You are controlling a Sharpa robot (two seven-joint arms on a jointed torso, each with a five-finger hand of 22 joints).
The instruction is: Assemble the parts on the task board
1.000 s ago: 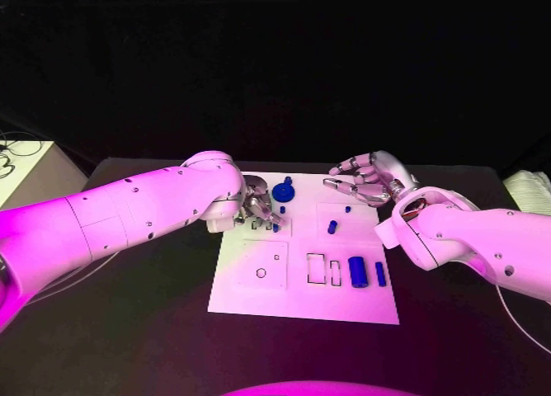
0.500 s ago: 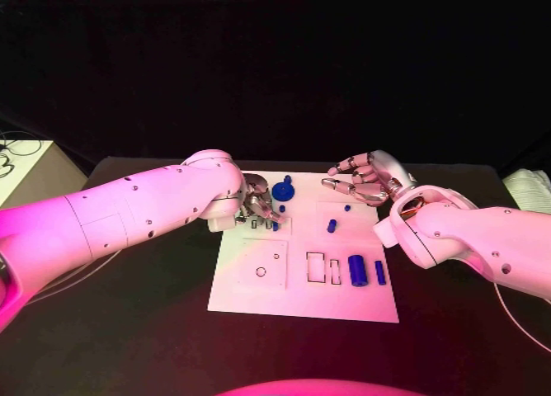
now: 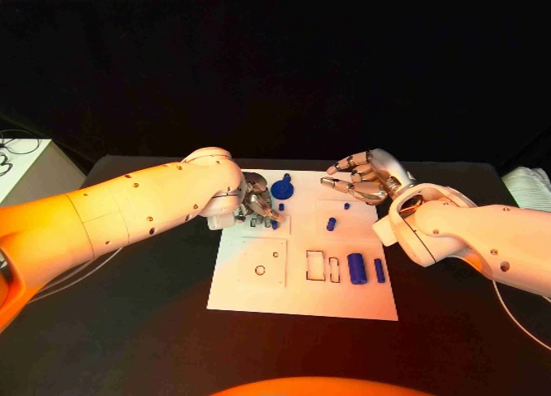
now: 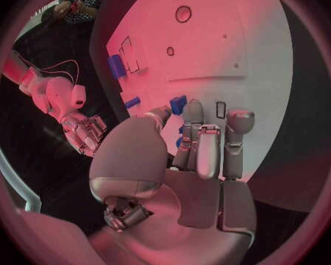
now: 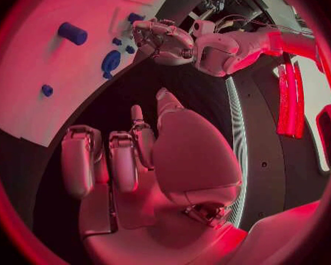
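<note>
The left silver hand (image 3: 256,205) reaches for a small blue block (image 4: 178,105) over the white rectangular task board (image 3: 302,293) mid-worktop; the right silver hand (image 3: 361,179) hovers empty, fingers loosely curled apart

We note a white task board (image 3: 302,299) with black outlined rectangles, blue parts (image 3: 356,269) at centre frame, a black table (image 3: 145,330), and silver hands on white arms.

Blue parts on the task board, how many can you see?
7: gear and small peg far side, one by the left hand, two pegs mid-board, two cylinders nearer right; the hand may hide more.
</note>
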